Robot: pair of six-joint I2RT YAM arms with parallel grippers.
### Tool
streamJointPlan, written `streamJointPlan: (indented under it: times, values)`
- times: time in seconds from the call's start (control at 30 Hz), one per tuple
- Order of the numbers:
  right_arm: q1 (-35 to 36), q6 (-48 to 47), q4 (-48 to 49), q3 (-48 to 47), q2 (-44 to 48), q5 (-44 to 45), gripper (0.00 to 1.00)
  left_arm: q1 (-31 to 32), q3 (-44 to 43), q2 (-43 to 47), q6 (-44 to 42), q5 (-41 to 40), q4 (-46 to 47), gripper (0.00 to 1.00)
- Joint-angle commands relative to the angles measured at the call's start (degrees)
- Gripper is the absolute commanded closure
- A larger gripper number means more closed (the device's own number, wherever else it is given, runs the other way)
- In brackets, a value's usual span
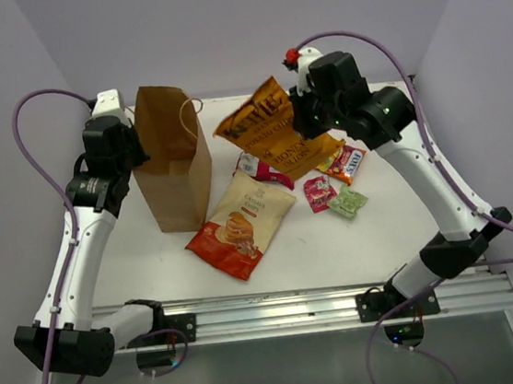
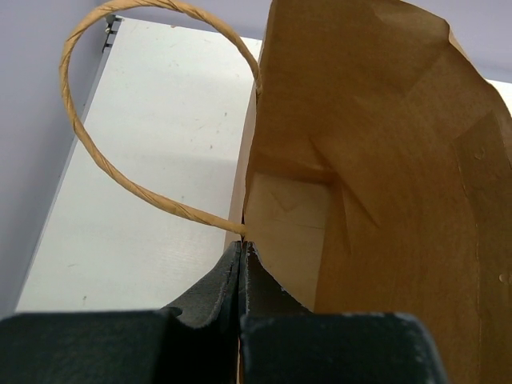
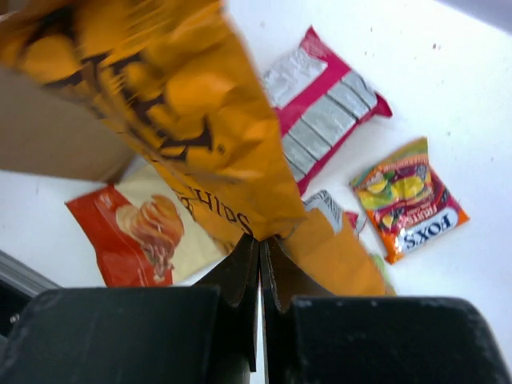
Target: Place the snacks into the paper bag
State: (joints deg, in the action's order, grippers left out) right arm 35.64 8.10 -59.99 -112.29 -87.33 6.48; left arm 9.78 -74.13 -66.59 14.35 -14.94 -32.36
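Right claw (image 3: pixel 260 250) is clamped tight on one edge of the Kettle bag (image 3: pixel 184 104). The big orange packet hangs clear of the table (image 1: pixel 153 259), just right of the paper bag (image 1: pixel 174 160) and roughly level with its mouth. Over on the left, the left claw (image 2: pixel 242 258) is pinched shut on the paper bag's rim, right at the root of its handle (image 2: pixel 88 152). That bag stands upright at the far left.

My read on handling: the Kettle bag is light, puffed with air and made of slick, crinkly film, with chips inside that would crush. A seam-edge hold like this one suits it, not the belly. The paper bag is stiff but thin, and its rim could crease or tear under a hard pull.

Down on the table, the red-and-cream bag (image 1: pixel 240 223) lies at the paper bag's foot. Further right are the pink bag (image 1: pixel 261 170), Fox's packet (image 1: pixel 347 163), pink packet (image 1: pixel 319 193) and green packet (image 1: pixel 348 203).

What's hidden? Only part of the paper bag's floor can be seen, and from above its mouth looks narrow. The Kettle bag covers part of the pink bag, and its top is blurred in the right wrist view.
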Motion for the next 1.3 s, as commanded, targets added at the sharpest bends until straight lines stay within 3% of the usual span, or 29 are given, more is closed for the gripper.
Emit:
streamJointPlan:
  times: [0.0, 0.13, 0.17, 0.27, 0.4, 0.53, 0.73, 1.1, 1.27]
  values:
    - [0.2, -0.7, 0.1, -10.4, -5.2, -1.1, 1.0, -0.3, 0.1, 0.6, -0.3, 0.6, 0.5, 1.0]
    - [0.3, 1.2, 3.6, -25.3, -11.9, -2.8, 1.0, -0.3, 0.2, 0.8, -0.3, 0.8, 0.5, 1.0]
    - [0.3, 2.3, 3.9, -32.7, -15.7, -4.0, 1.0, -0.3, 0.1, 0.8, -0.3, 0.8, 0.4, 1.0]
    - [0.6, 5.6, 8.7, -41.3, -19.3, -7.7, 1.0, -0.3, -0.1, 0.9, -0.2, 0.4, 0.0, 1.0]
    - [2.4, 8.1, 27.3, -35.4, -17.3, -8.9, 1.0, -0.3, -0.3, 1.0, -0.2, 0.3, -0.4, 1.0]
    - [4.8, 8.7, 35.9, -40.0, -21.3, -10.3, 1.0, -0.3, -0.4, 1.4, -0.1, 0.6, -0.8, 1.0]
    - [6.5, 17.2, 50.6, -40.5, -26.1, -15.1, 1.0, -0.3, -0.8, 1.6, 0.3, 1.0, -1.2, 1.0]
    - [12.4, 23.0, 59.2, -40.0, -32.5, -18.6, 1.0, -0.3, -0.8, 3.4, 1.4, 1.1, -2.2, 1.0]
    - [13.8, 22.8, 58.3, -33.1, -32.8, -19.5, 1.0, -0.3, -0.8, 4.4, 1.4, 0.4, -2.6, 1.0]
